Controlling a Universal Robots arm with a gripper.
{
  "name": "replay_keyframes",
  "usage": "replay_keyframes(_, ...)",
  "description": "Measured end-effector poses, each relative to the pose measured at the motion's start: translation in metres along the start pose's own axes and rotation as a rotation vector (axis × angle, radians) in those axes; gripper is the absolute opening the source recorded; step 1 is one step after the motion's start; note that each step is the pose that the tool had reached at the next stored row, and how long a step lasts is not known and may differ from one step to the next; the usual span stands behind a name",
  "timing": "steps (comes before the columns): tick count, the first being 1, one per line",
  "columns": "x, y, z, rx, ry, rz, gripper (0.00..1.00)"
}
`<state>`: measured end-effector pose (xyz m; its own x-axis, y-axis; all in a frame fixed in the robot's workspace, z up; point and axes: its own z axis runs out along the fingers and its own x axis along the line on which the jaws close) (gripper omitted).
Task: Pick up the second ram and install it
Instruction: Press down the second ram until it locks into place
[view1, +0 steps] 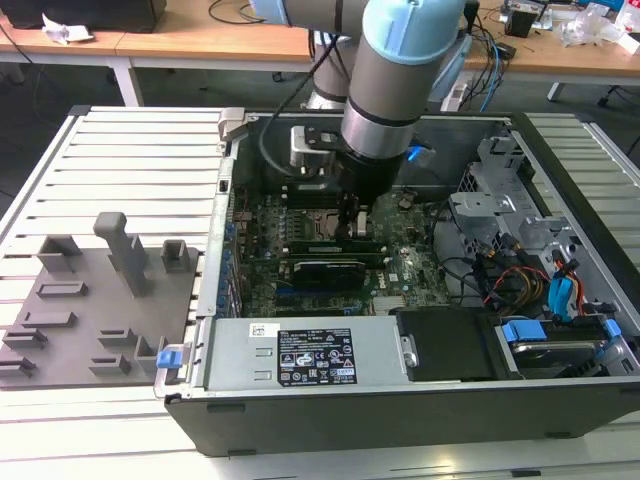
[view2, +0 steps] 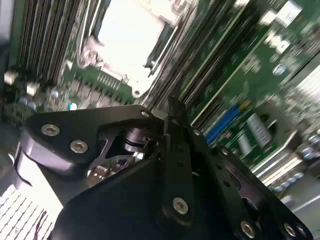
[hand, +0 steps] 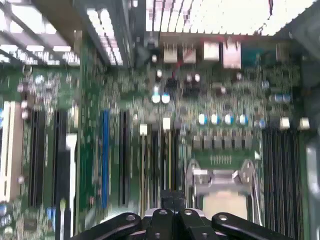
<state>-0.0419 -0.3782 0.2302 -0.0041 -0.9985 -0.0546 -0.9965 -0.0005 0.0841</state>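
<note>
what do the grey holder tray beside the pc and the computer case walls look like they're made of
The holder tray looks like matte grey plastic, possibly printed: dull, one colour, blocky moulded posts. The case wall looks like painted sheet metal: thin, flat, dark, with folded edges.

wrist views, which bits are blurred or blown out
In the second wrist view the motherboard is smeared with streaky blur and the processor glares white, while the pincer body looks sharper. In the first wrist view the board is soft, with washed-out light along the case edge.
</note>
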Motion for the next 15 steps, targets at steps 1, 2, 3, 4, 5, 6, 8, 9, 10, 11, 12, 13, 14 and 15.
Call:
replay_keyframes(1, 0.0004, 0.0167, 0.0052, 0.002, -0.0067, -0.001, 0.11)
replay_keyframes(2, -0.0005, 0.0156, 0.0011, 0.0036, -0.0152, -0.001, 0.11)
replay_keyframes(3, -0.0001, 0.0095, -0.0017, -0.0003, -0.0136, -0.001, 0.11)
replay_keyframes(4, -0.0002, 0.0037, -0.0023, -0.0043, -0.0137, -0.001, 0.11)
replay_keyframes(5, -0.0002, -0.011, -0.0035, -0.0153, -0.0142, 0.0, 0.11)
replay_keyframes(6, -0.0004, -0.0168, -0.0059, -0.0183, -0.0142, 0.0, 0.11)
replay_keyframes(8, -0.0016, -0.0164, -0.0278, -0.0188, -0.0142, 0.0, 0.11)
replay_keyframes(9, -0.0022, -0.0156, -0.0379, -0.0188, -0.0142, 0.0, 0.11)
replay_keyframes(10, -0.0028, -0.0147, -0.0486, -0.0188, -0.0141, 0.0, 0.11)
replay_keyframes(11, -0.003, -0.0144, -0.0519, -0.0188, -0.0142, 0.0, 0.11)
replay_keyframes(12, -0.003, -0.0144, -0.052, -0.0186, -0.0145, 0.0, 0.11)
replay_keyframes(13, -0.003, -0.0144, -0.0522, -0.0188, -0.0143, 0.0, 0.11)
replay_keyframes(14, -0.003, -0.0143, -0.0523, -0.0188, -0.0143, 0.0, 0.11)
replay_keyframes(15, -0.0031, -0.0144, -0.0524, -0.0188, -0.0142, 0.0, 0.11)
